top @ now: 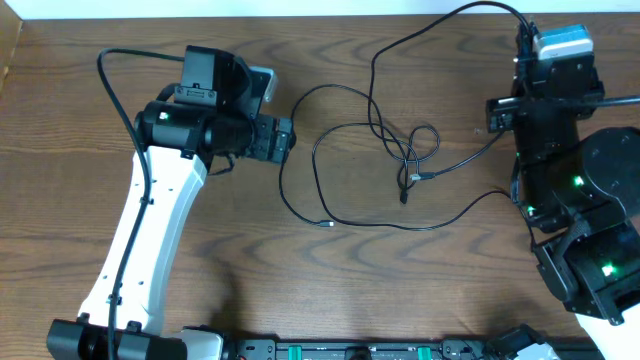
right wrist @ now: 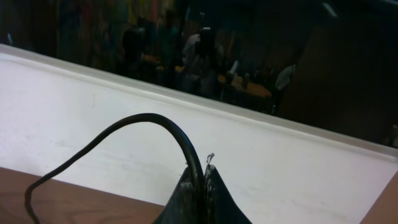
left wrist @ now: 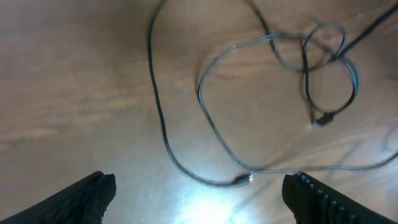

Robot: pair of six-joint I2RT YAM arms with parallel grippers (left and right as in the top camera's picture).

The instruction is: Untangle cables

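In the left wrist view the cables (left wrist: 200, 93) are blurred and run off the frame at 12 and 3 o'clock, while the right gripper (right wrist: 203, 169) hides the black cable (right wrist: 143, 117) end it pinches.

Black cables (top: 412, 156) in a knotted tangle on wooden table (top: 300, 290) — left claw (top: 290, 140) beside one loop
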